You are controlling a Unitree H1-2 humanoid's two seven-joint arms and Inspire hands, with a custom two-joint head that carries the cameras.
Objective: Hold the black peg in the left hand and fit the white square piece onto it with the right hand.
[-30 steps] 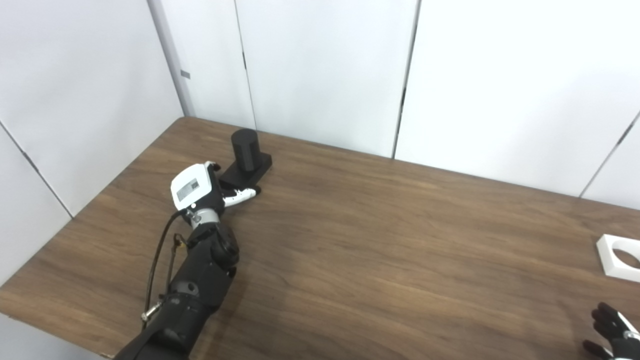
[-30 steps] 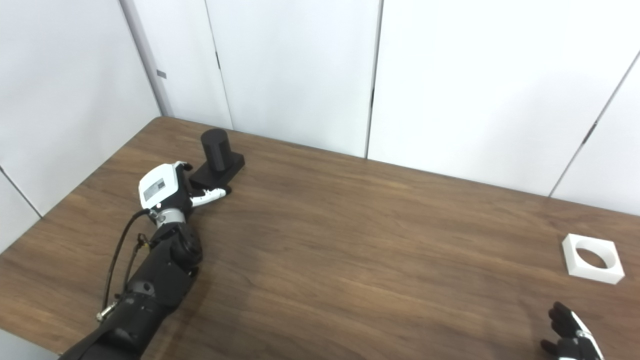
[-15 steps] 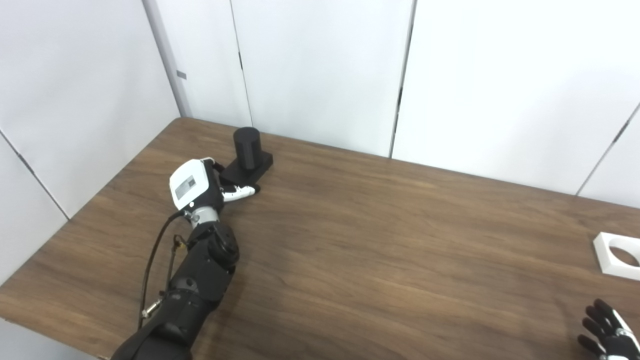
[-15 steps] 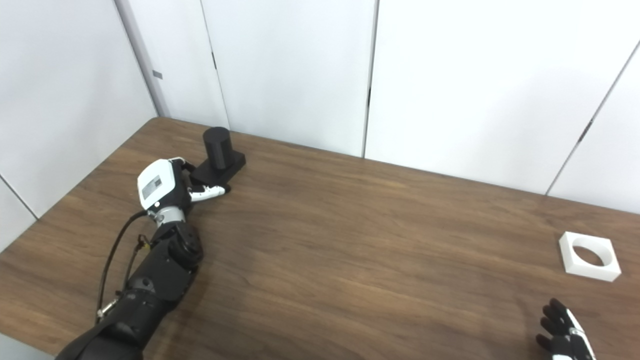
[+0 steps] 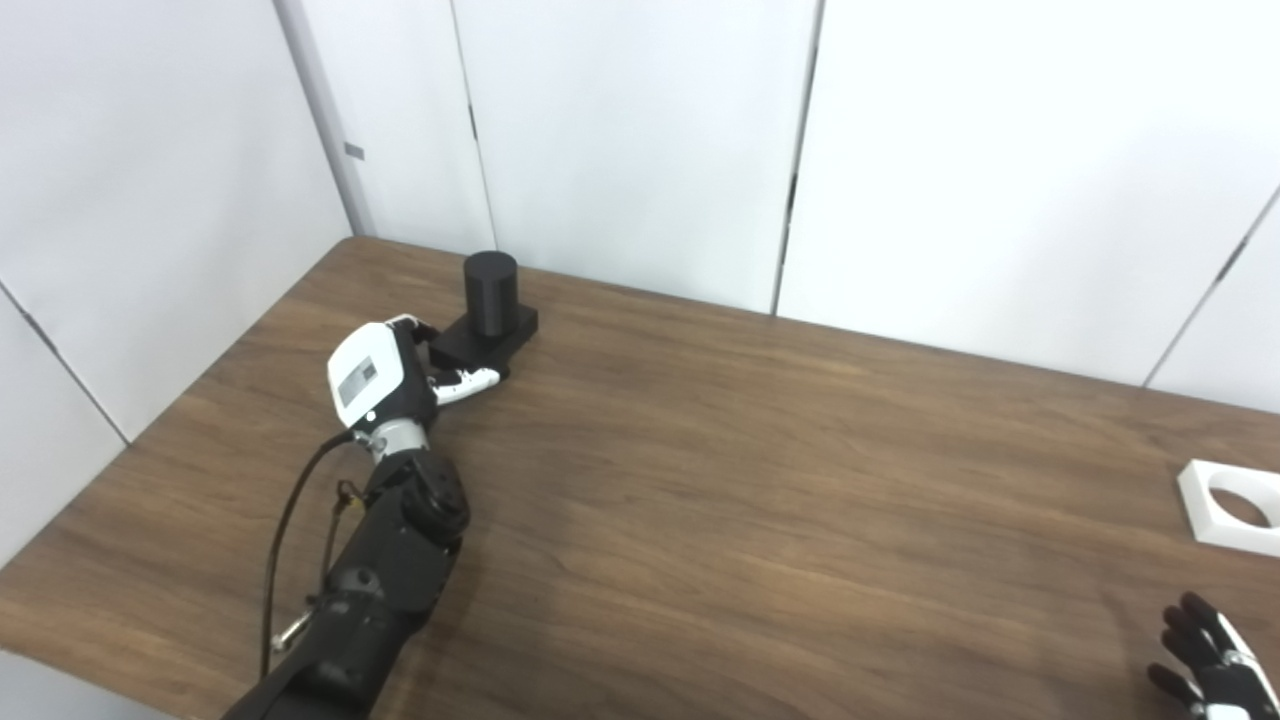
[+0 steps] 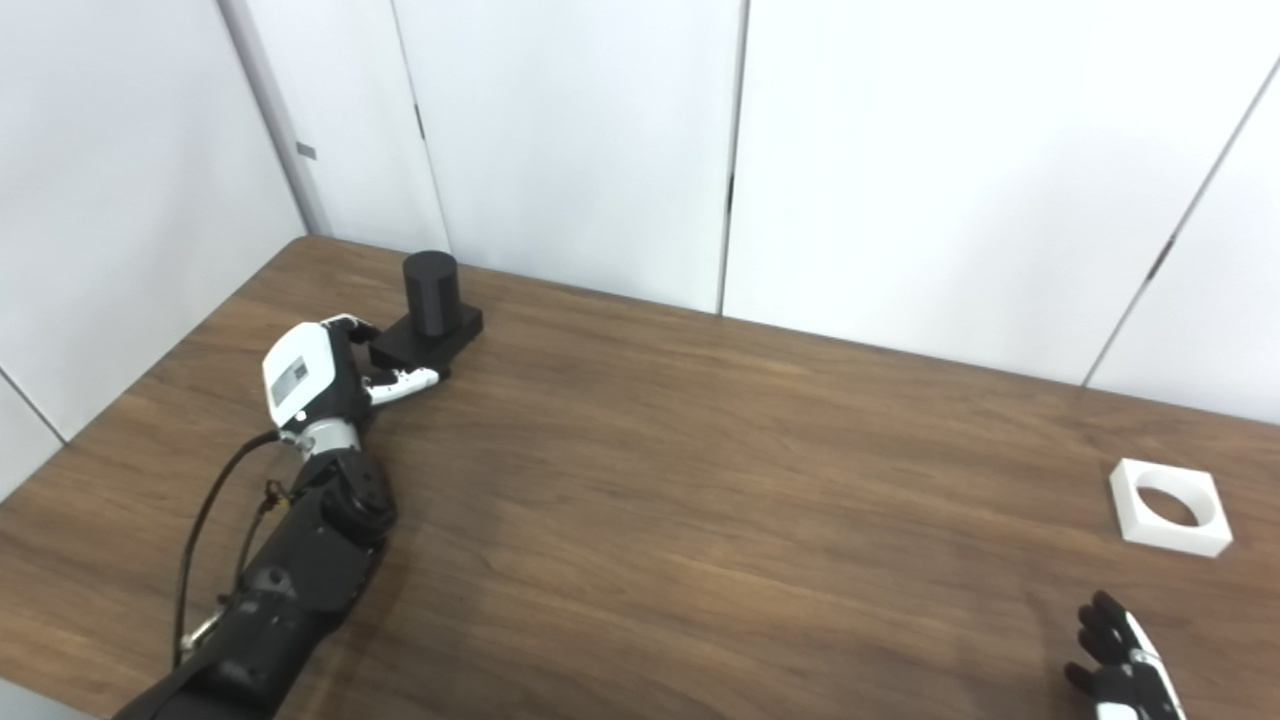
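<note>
Left hand (image 5: 385, 372) closing on black peg (image 5: 488, 310) base; right-eye view alone shows whole white square piece (image 6: 1169, 506)

White panels enclosing a dark wood surface (image 5: 760, 500)

Plain white wall panels (image 6: 560, 130) are standing along the far edge and the left side of the surface, meeting at a pale grey corner post (image 5: 320, 120) that is carrying a small grey tab partway up. Thin dark seams (image 5: 797, 150) are running down between the panels, some upright and some slanting at the picture's edges. The surface is showing a walnut-brown grain running lengthwise, with even, soft light falling across it and leaving a faint sheen toward the right. Its near left corner is dropping off at the bottom edge of both views, where a pale strip is showing below.
</note>
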